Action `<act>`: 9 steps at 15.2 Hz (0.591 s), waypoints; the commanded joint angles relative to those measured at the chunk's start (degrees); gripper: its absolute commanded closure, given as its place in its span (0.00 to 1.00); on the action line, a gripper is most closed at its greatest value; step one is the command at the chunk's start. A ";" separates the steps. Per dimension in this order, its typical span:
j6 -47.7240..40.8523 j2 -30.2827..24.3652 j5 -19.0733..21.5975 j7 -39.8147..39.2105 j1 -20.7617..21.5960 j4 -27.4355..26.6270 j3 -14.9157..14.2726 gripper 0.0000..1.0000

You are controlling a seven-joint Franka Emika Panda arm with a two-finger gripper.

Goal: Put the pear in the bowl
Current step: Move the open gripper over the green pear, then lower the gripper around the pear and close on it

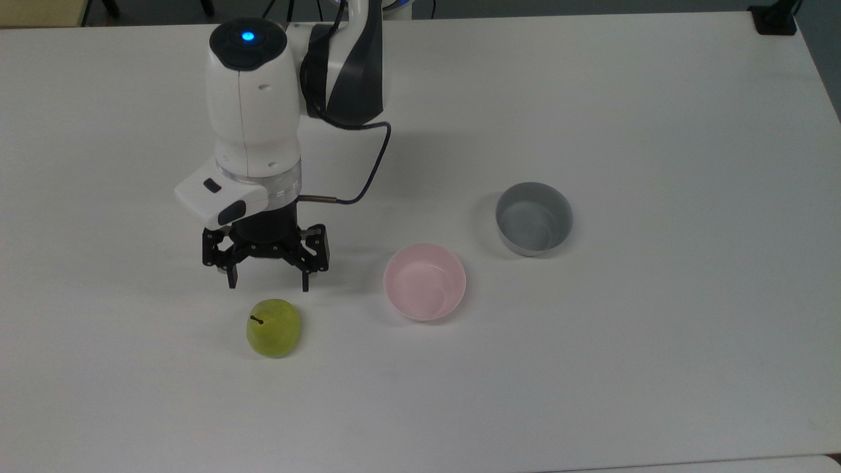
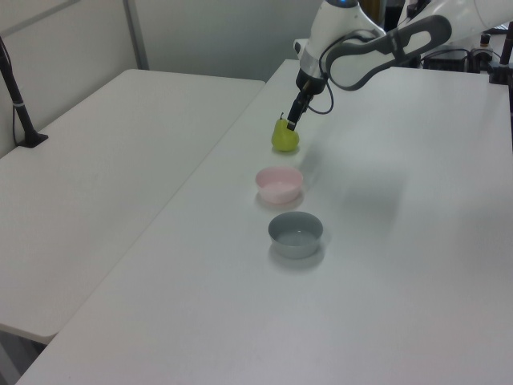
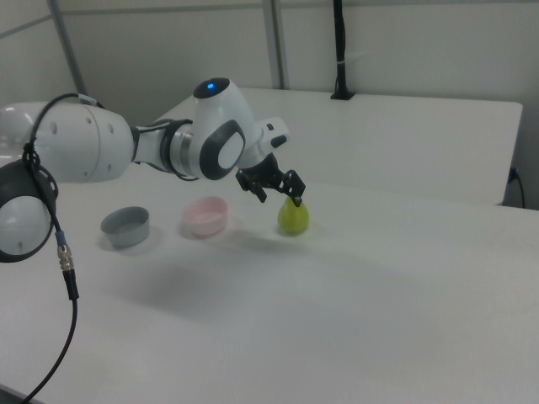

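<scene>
The yellow-green pear (image 1: 274, 328) stands upright on the white table, its dark stem up; I also see the pear (image 2: 284, 136) in the left view and the pear (image 3: 293, 217) in the right view. The pale pink bowl (image 1: 425, 282) sits empty to the top view's right of it, also seen as the bowl (image 2: 279, 184) and the bowl (image 3: 205, 215). My gripper (image 1: 267, 284) is open, nothing between its fingers, hanging just above and behind the pear; the gripper (image 3: 279, 198) is close over the pear's top.
A grey, deeper bowl (image 1: 533, 218) stands beyond the pink one, toward the top view's right. A second white table (image 2: 104, 152) adjoins at the left view's left. A black post (image 2: 20, 104) stands on it.
</scene>
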 commanded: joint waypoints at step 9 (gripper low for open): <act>16.49 7.55 -0.34 1.66 -0.44 0.75 0.03 0.00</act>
